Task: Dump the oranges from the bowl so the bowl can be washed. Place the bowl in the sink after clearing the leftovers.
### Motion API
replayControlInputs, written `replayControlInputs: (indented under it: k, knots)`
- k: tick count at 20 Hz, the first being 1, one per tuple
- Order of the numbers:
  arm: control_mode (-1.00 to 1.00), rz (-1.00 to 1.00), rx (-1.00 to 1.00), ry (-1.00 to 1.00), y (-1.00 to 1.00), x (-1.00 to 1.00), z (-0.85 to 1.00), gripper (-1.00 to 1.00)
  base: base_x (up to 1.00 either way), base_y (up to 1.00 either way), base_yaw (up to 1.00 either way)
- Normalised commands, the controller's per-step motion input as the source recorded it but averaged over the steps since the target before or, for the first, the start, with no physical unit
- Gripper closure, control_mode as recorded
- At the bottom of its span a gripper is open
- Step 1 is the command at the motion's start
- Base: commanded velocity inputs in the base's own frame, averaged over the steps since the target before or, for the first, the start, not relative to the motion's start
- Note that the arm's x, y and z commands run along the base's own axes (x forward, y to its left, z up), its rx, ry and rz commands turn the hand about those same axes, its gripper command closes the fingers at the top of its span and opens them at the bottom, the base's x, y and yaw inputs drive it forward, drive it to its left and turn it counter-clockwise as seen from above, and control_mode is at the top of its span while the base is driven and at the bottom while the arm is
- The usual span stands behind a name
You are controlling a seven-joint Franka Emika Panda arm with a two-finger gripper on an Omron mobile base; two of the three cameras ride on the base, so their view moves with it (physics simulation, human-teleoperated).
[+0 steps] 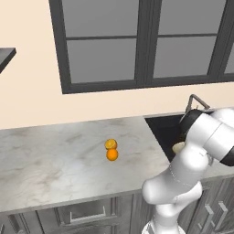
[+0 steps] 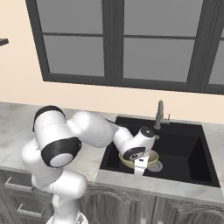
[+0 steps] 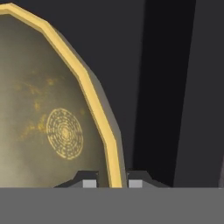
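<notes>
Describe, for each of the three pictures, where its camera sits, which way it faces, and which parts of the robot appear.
Left base view: behind the arm's left, facing forward-down at the marble counter with two small round orange fruits; white arm at lower right.
Right base view: behind its right, facing the black recessed sink; arm from lower left.
Hand view: on the hand, looking along the jaws, which straddle the rim of the shallow olive-yellow bowl; dark fingertips at bottom.
Shared: both base views show the sink, the bowl and the arm.
</notes>
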Motion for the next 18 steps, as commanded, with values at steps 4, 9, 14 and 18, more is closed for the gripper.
replayControlInputs:
  k: [4, 9, 14, 18]
  knots:
    - [-1.0, 0.0, 0.0, 0.0, -0.03, 0.31, -0.16, 1.0, 0.0, 0.0, 0.0]
    - [-1.0, 0.0, 0.0, 0.0, -0.01, 0.3, -0.21, 1.0, 0.0, 0.0, 0.0]
    - [-1.0, 0.0, 0.0, 0.0, 0.0, 0.35, -0.26, 1.0, 0.0, 0.0, 0.0]
    - [-1.0, 0.0, 0.0, 0.0, 0.0, 0.05, -0.16, -1.0, 0.0, 0.0, 0.0]
